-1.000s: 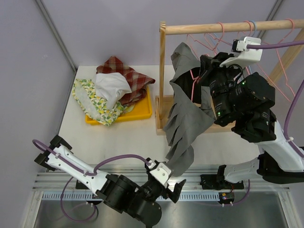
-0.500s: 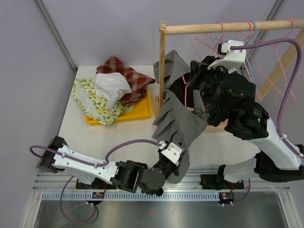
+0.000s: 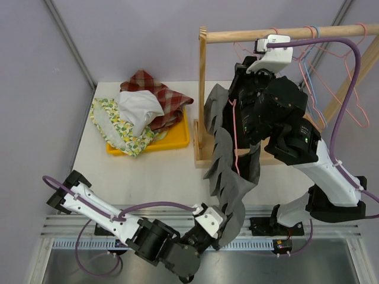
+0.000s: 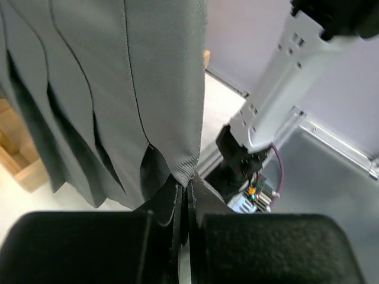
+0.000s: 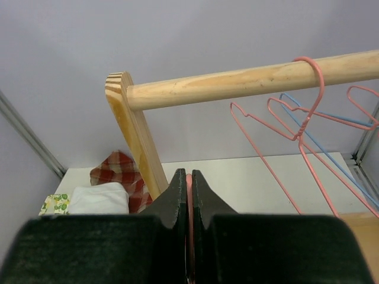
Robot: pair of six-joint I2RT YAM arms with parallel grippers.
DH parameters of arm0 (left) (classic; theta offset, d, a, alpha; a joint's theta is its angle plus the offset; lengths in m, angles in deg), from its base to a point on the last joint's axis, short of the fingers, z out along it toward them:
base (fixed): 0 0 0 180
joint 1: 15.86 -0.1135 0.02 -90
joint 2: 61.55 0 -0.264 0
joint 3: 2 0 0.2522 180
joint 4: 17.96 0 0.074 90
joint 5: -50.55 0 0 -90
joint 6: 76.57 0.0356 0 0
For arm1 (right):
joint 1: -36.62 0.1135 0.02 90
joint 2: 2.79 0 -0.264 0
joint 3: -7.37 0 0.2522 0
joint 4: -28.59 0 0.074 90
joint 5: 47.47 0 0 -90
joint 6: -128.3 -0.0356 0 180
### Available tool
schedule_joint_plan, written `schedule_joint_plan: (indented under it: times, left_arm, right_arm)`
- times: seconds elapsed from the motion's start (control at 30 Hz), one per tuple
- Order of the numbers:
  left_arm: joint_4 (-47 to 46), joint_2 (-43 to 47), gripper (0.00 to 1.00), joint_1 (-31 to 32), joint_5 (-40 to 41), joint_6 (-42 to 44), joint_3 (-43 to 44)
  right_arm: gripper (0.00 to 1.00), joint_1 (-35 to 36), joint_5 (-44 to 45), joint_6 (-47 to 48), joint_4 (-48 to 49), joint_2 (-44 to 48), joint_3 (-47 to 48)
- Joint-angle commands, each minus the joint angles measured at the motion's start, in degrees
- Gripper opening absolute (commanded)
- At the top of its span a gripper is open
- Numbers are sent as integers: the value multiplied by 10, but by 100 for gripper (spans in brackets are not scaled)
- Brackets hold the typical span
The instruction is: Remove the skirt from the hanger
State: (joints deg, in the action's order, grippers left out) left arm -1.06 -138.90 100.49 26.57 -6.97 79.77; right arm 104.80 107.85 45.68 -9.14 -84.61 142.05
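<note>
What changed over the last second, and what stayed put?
The left jaws closed on the skirt, at its hem. The right arm swung the pink hanger leftward, toward the rack's post. The right jaws stayed shut on it; the tray of clothes didn't move.

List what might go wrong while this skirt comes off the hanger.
1. The left jaws pinch only the hem edge of the grey pleated skirt; it may slip out.
2. The right jaws clamp the thin pink wire hanger; it may twist.
3. Fabric hangs beside the wooden rack post and may snag.
</note>
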Motion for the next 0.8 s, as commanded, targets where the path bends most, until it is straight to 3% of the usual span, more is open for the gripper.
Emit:
schedule_joint_plan:
  times: [0.0, 0.2, 0.3, 0.4, 0.57, 0.77]
  left_arm:
    - [86, -20, 0, 60, 33, -96, 34]
    - [186, -80, 0, 100, 66, -154, 91]
    - [173, -97, 0, 101, 51, -120, 85]
    - [184, -109, 0, 98, 51, -146, 73]
    - [207, -67, 0, 7, 23, -163, 44]
    - [202, 6, 0, -167, 3, -51, 36]
  right_arm:
    - [0, -31, -8, 28, 75, -4, 61]
    - [0, -51, -16, 7, 54, -18, 68]
    - [0, -64, -26, -16, 36, -24, 80]
    - [0, -67, -35, -35, -18, -39, 116]
    - [0, -67, -56, -151, -108, -17, 114]
    - [0, -67, -103, -252, -182, 48, 24]
